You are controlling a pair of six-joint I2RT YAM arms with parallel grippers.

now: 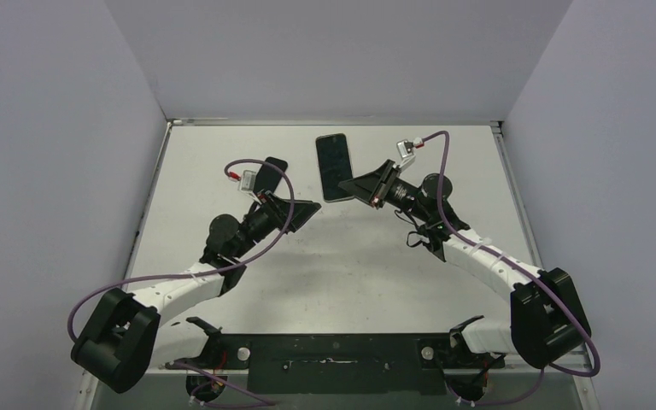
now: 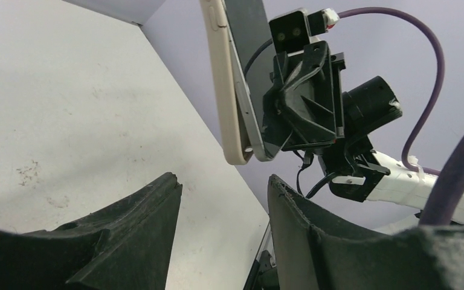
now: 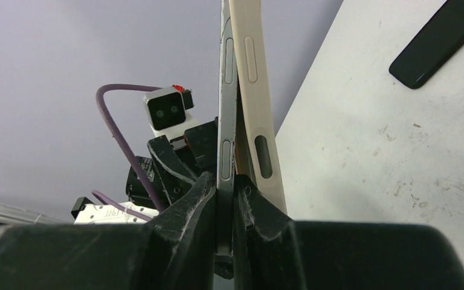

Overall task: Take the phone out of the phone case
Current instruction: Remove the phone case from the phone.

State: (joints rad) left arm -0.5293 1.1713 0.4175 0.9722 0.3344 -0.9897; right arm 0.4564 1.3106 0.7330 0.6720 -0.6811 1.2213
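Observation:
My right gripper [image 1: 348, 184] is shut on the grey phone [image 3: 226, 121], pinching its side edge and holding it level above the table. The beige phone case [image 3: 255, 90] stands peeled away along that edge, with one finger between phone and case. From above, the phone [image 1: 333, 162] shows its dark screen. In the left wrist view the case [image 2: 222, 90] and the phone [image 2: 248, 60] hang just above and beyond my left gripper [image 2: 223, 187]. That gripper stands open with nothing between its fingers, a short way left of the phone's near end [image 1: 313, 207].
A flat black slab [image 1: 272, 172] lies on the white table [image 1: 376, 273] behind the left wrist, also visible as a dark slab [image 3: 438, 39] at the right wrist view's top right. Grey walls enclose the table on three sides.

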